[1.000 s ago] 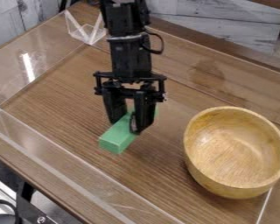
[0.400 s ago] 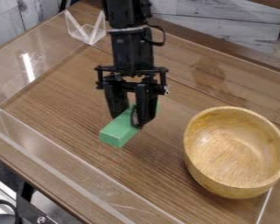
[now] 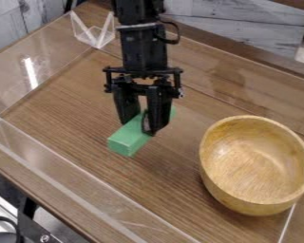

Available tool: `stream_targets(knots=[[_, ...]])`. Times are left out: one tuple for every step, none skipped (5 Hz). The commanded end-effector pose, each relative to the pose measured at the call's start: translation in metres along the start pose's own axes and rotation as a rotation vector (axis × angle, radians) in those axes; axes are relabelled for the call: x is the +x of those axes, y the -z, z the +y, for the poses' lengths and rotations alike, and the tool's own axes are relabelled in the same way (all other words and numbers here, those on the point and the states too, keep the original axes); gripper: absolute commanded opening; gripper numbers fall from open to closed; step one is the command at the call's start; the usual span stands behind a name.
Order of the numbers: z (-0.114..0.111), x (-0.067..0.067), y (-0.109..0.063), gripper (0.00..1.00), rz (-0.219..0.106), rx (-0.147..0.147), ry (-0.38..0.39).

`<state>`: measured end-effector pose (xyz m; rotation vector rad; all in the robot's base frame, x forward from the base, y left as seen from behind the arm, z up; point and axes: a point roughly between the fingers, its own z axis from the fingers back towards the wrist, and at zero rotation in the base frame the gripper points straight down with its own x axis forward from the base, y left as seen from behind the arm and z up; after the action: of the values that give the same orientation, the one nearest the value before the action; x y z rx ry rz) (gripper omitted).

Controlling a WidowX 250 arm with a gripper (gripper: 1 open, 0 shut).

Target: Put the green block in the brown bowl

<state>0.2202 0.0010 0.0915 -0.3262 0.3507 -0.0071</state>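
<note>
Since a sec ago the green block [image 3: 133, 138] has come up off the tabletop [image 3: 79, 204] a little — both ends raised together in the hand [image 3: 147, 121], so it hangs about level. Arm has barely shifted otherwise. Hand is pinching the block's middle between its dark fingers [image 3: 126, 106], nearly pressed together on it.

Block looks like a stiff, light bar w/ smooth flat faces — likely easy to carry, but an end grip would let it swing or slip; this hold near the middle, across the narrow width, sits steadier. Not fragile, by the look of it.

Brown bowl [image 3: 255, 161] sits to the right in view, well apart from the block, empty, thick-walled and wide — a forgiving target. Clear plastic sheeting w/ a raised edge [image 3: 28, 76] runs along the left and near side of the tabletop; a folded clear piece [image 3: 91, 33] stands behind the arm. Nothing lies between block and bowl; only the bowl's rim needs clearing, in my judgement.
</note>
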Motion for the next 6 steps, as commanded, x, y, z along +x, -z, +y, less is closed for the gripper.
stream_targets(knots=[[-0.003,0.002,-0.022,0.0,-0.08,0.007,0.025],[-0.001,0.0,-0.03,0.0,-0.094,0.002,0.038],[0.002,-0.002,-0.039,0.0,-0.112,0.0,0.054],[0.008,-0.002,-0.045,0.0,-0.128,0.002,0.074],[0.016,-0.001,-0.049,0.0,-0.146,0.007,0.098],[0.024,0.001,-0.053,0.0,-0.166,0.016,0.13]])
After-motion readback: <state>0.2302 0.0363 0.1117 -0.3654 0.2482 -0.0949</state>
